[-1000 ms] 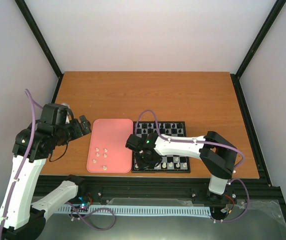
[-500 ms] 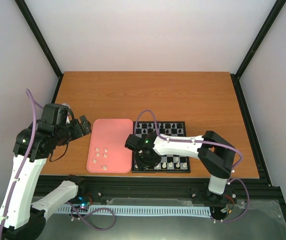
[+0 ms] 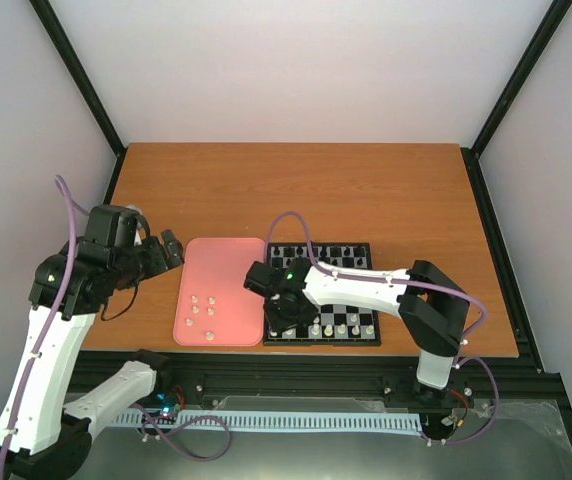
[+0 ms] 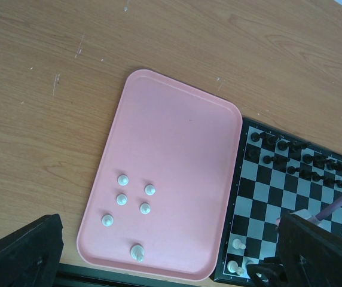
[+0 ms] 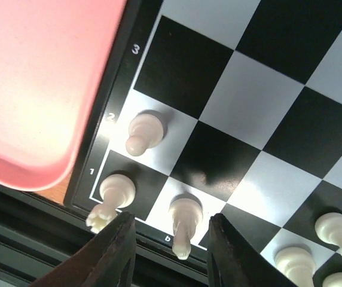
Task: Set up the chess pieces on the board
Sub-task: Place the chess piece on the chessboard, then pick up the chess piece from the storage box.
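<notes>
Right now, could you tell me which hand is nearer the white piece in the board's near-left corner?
Right. The right hand hovers just beside the corner piece; the left hand sits beyond the pink tray's left edge.

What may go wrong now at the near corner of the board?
The open right end effector straddles a white piece in the near row; a sideways move may tip it. One finger stands close to the corner piece, which may be pushed off the board.
</notes>
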Available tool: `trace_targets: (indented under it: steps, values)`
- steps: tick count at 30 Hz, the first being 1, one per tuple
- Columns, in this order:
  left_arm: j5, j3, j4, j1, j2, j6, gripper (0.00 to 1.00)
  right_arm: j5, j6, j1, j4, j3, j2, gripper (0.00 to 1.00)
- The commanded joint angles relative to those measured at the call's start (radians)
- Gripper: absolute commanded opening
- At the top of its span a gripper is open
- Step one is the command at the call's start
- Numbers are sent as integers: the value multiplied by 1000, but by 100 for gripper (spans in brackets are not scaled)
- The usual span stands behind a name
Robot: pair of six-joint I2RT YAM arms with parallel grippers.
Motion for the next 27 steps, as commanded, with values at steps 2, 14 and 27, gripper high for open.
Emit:
trace_targets:
  steps: [2,14,27]
  values:
    - [6,15,19,0,3,17,100,56,-4,-4,-87,75,-33,36]
    - [-18,88,-22,0,17,40,100,58,-53,4,-161,343,43,44]
    - [-57,189,-101,0,33,18,100,-101,-89,115,-59,698,392,46]
